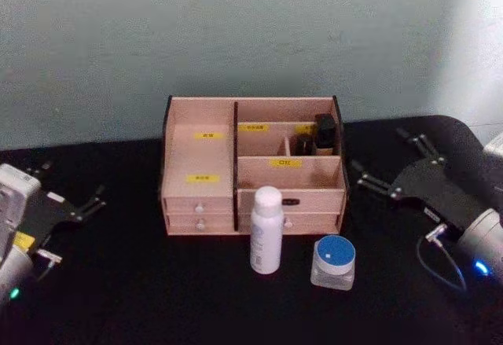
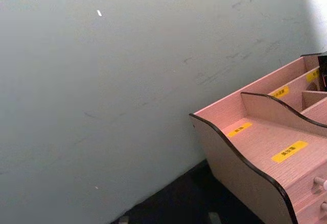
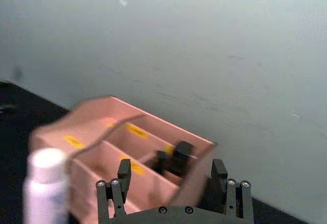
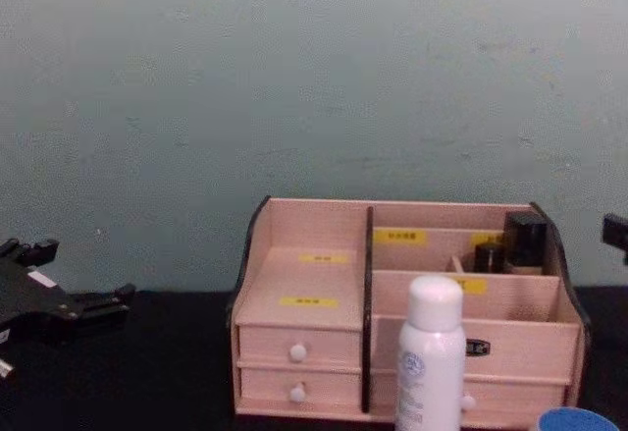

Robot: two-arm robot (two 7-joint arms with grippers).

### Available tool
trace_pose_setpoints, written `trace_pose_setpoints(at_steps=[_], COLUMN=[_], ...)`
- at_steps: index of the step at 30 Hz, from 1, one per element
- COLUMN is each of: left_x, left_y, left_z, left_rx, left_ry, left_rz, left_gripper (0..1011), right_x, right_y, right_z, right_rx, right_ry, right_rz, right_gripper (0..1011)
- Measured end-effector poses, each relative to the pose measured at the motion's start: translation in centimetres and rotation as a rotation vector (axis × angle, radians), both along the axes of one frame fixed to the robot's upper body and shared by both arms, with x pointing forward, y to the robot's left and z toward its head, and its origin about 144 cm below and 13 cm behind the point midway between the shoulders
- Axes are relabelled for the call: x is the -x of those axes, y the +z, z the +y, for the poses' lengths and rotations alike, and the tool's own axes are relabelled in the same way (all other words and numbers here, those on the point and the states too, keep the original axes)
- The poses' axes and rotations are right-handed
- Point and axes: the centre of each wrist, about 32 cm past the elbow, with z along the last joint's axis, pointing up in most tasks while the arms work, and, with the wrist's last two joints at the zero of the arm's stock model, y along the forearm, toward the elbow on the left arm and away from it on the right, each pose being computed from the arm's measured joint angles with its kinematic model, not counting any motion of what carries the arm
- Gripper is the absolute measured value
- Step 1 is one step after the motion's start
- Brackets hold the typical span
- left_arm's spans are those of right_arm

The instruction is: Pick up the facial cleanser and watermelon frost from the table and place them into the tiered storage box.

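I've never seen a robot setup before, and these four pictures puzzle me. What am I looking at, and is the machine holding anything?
This is one two-armed robot, photographed at a single moment by four of its own cameras. The head view looks down on a black table. The chest view looks across it from lower down. The other two pictures come from a camera on each wrist.

On the table stands a pink wooden tiered storage box, with small dark items in a rear compartment on its right side. In front of the box stand a white bottle and a blue-lidded jar.

The left claw is at the table's left side and the right claw at its right. Both are open and hold nothing.
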Motion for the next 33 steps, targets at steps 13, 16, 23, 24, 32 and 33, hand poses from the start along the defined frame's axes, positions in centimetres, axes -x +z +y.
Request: trace_pose_setpoints(at_steps=[13, 16, 23, 24, 32, 33], left_x=[0.0, 0.0, 0.0, 0.0, 0.0, 0.0], left_y=[0.0, 0.0, 0.0, 0.0, 0.0, 0.0], left_z=[0.0, 0.0, 0.0, 0.0, 0.0, 0.0], left_rx=[0.0, 0.0, 0.0, 0.0, 0.0, 0.0], left_ry=[0.0, 0.0, 0.0, 0.0, 0.0, 0.0], left_rz=[0.0, 0.0, 0.0, 0.0, 0.0, 0.0], left_gripper=[1001, 1001, 1001, 1001, 1001, 1001], right_x=[1.7, 1.9, 1.6, 1.5, 0.3, 0.0], right_y=[-0.5, -0.9, -1.9, -2.1, -2.9, -3.1], right_z=[1.6, 2.0, 3.0, 3.2, 4.4, 4.6], right_rx=[-0.002, 0.003, 0.006, 0.007, 0.013, 0.015], right_ry=[0.247, 0.288, 0.331, 0.336, 0.348, 0.348], right_rz=[0.077, 0.101, 0.144, 0.153, 0.195, 0.202], right_gripper=[1003, 1003, 1003, 1003, 1003, 1002])
